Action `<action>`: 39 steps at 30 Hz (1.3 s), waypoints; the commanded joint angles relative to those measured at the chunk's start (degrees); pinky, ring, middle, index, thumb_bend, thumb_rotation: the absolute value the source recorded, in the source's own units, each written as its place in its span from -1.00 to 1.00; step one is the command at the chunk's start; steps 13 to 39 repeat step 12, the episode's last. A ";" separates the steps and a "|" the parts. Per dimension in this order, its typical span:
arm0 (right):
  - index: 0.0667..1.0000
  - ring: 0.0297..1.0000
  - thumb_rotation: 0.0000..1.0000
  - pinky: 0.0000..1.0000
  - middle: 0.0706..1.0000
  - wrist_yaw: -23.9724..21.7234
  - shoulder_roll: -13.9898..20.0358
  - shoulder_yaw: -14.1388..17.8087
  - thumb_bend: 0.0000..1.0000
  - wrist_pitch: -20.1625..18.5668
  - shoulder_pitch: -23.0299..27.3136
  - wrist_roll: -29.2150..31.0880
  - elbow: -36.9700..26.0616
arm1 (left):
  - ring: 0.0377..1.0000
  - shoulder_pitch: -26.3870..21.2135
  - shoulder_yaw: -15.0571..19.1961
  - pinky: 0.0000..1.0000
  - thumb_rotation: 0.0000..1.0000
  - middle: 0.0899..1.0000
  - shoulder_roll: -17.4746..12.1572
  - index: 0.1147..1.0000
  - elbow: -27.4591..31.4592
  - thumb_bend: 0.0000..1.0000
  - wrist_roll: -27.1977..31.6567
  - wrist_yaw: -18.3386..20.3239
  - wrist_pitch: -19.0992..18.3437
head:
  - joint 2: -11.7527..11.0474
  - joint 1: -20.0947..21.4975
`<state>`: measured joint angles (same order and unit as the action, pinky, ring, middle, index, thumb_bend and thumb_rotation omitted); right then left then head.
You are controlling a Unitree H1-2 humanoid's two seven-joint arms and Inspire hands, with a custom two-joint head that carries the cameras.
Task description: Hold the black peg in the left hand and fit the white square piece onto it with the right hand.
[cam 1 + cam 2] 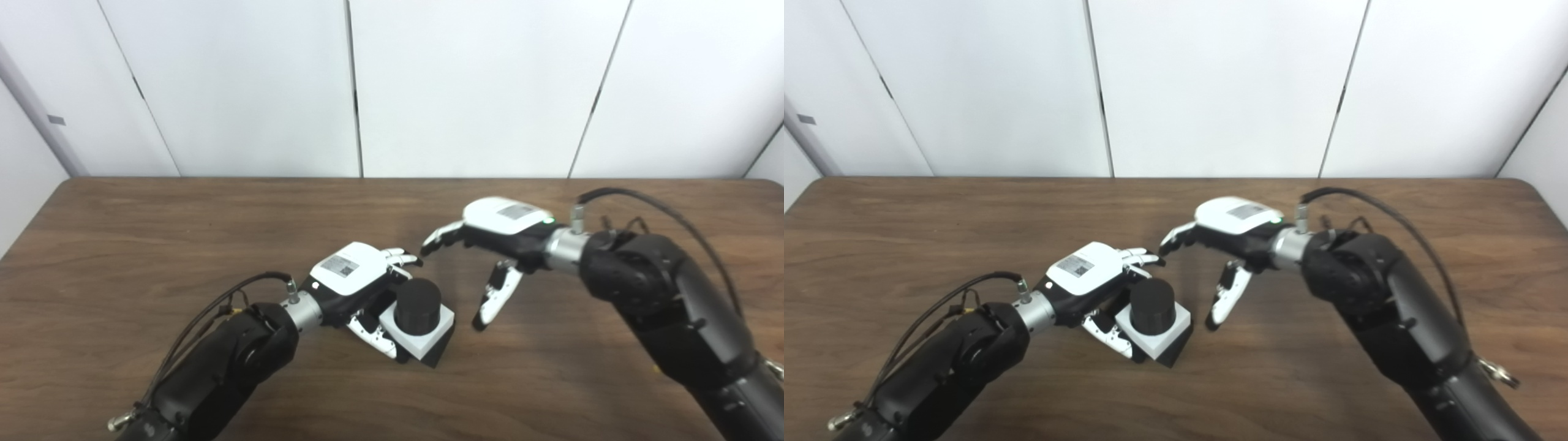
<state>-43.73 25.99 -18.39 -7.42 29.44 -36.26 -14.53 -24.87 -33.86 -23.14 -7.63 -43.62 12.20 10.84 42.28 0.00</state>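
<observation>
Black peg (418, 304): short matte cylinder, upright, just below centre of the frame, poking up through white square piece (417, 335). White piece seated flat around the peg, resting over a black base (442, 349) on the brown wooden counter (153, 245). Left robot hand (358, 288) part open against the left side of the assembly, fingers curled round it. Right robot hand (490, 257) right of centre, apart from the peg, fingers spread and drooping, empty, raised above the counter.
</observation>
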 commanded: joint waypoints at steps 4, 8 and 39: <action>0.54 0.64 -0.68 0.41 0.61 3.64 1.86 5.43 0.66 -1.67 -0.62 3.09 -3.24 | 0.84 1.76 -1.97 0.67 -0.85 0.80 -1.39 -0.14 -1.74 0.04 -2.95 4.30 -0.26 | -0.05 -0.09; 0.53 0.61 -0.71 0.40 0.59 6.55 2.53 8.77 0.64 -1.15 -3.50 4.84 -2.95 | 0.84 1.76 -1.90 0.67 -0.85 0.80 -1.37 -0.14 -1.57 0.04 -2.82 4.58 -0.54 | -0.12 -0.07; 0.51 0.60 -0.71 0.35 0.56 9.60 2.79 11.28 0.62 -1.25 -6.59 5.53 -2.68 | 0.85 1.79 -2.00 0.66 -0.84 0.80 -1.43 -0.15 -1.66 0.04 -2.92 4.38 -0.23 | -0.18 0.31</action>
